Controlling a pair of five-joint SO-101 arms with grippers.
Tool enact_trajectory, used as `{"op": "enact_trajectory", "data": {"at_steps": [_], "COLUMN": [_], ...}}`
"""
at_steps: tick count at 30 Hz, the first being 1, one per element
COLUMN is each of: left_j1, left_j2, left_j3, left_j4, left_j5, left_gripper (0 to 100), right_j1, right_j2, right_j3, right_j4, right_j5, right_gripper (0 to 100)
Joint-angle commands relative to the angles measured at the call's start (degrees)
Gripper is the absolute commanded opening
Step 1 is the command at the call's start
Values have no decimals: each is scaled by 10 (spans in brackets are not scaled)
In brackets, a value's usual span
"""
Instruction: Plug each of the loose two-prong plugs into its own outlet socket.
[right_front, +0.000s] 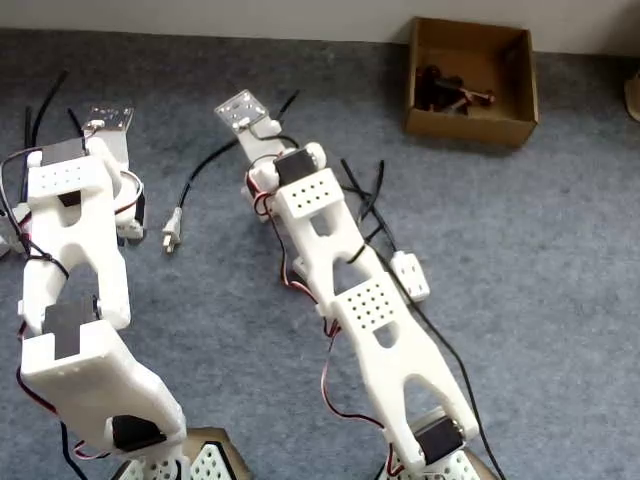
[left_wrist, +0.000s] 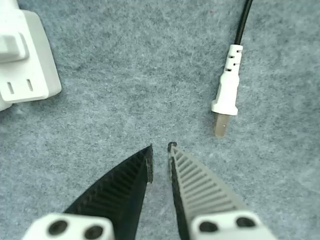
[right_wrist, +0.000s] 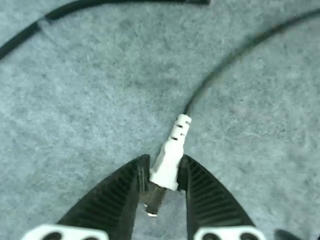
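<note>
A white two-prong plug (left_wrist: 227, 90) on a black cord lies flat on the grey carpet, a little off to one side of my left gripper (left_wrist: 160, 148), which is open by a narrow gap and holds nothing. The same plug (right_front: 172, 228) lies between the two arms. A white outlet block (left_wrist: 25, 60) with two slots sits on the other side of the left gripper. My right gripper (right_wrist: 164, 159) is open around a second white plug (right_wrist: 172, 145), whose prongs point back toward the wrist. Another white outlet block (right_front: 410, 275) lies beside the right arm (right_front: 320, 220).
Black cords (right_front: 365, 195) trail over the carpet around and under the right arm. A cardboard box (right_front: 470, 125) with small dark parts stands at the far right. Open carpet lies to the right of the arms.
</note>
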Motion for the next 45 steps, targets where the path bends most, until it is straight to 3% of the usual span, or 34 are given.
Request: {"op": "enact_trajectory", "data": {"at_steps": [1, 22, 39, 45], "left_j1": [-6, -6, -7, -7], "left_j2": [-32, -32, -32, -31], "left_j3": [-4, -4, -4, -4], "left_j4": [-1, -4, -4, -4], "left_j5": [0, 0, 0, 0], "left_gripper": [63, 63, 63, 63], "right_j1": [-1, -22, -63, -66], "right_j2": [-4, -7, -124, -173], "right_j3": [-12, -80, -75, -45], "right_j4": [44, 131, 146, 147], "right_j5": [4, 4, 3, -30], "right_gripper": [80, 52, 48, 48]}}
